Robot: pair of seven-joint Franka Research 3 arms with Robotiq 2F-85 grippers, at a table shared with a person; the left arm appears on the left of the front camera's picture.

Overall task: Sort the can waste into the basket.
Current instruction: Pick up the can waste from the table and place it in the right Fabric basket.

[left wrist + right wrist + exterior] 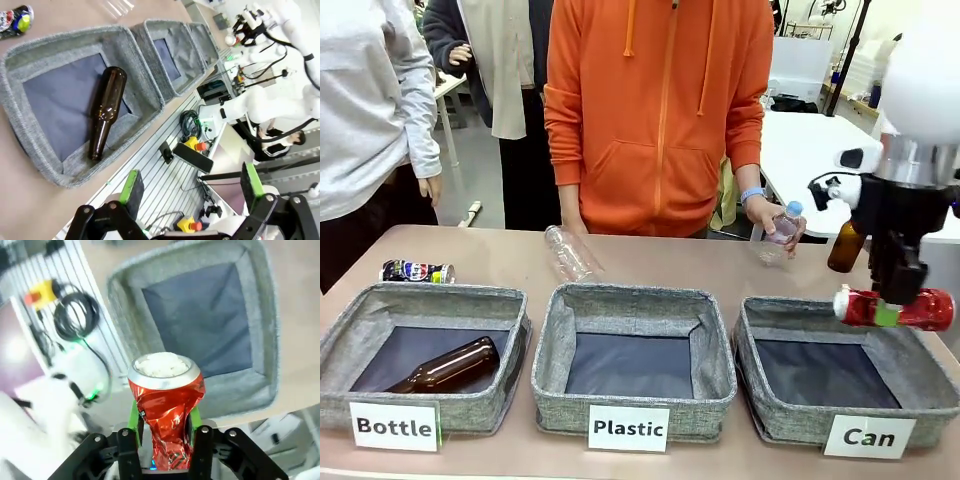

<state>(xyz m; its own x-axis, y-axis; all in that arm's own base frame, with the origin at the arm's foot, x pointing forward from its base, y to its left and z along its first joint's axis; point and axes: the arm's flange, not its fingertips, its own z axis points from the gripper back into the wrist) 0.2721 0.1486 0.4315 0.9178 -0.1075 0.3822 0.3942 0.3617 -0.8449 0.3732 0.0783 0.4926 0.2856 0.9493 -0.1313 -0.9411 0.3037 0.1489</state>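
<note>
My right gripper (888, 313) is shut on a crushed shiny red can (895, 308), holding it sideways just above the far right rim of the grey basket labelled "Can" (790, 318). In the right wrist view the red can (166, 405) sits pinched between the green pads, with that basket (262, 335) below it and nothing lying inside. A dark can with blue-red-white print (416, 271) lies on the table behind the "Bottle" basket, also at the top left as the dark can (15, 20). My left gripper (190, 185) hangs open off the table's front edge.
The "Bottle" basket (380, 300) holds a brown glass bottle (448, 367). The "Plastic" basket (620, 298) sits in the middle, a clear plastic bottle (570, 252) lying behind it. A person's hand (765, 212) holds a small clear bottle (782, 226). A brown bottle (846, 246) stands behind my right gripper.
</note>
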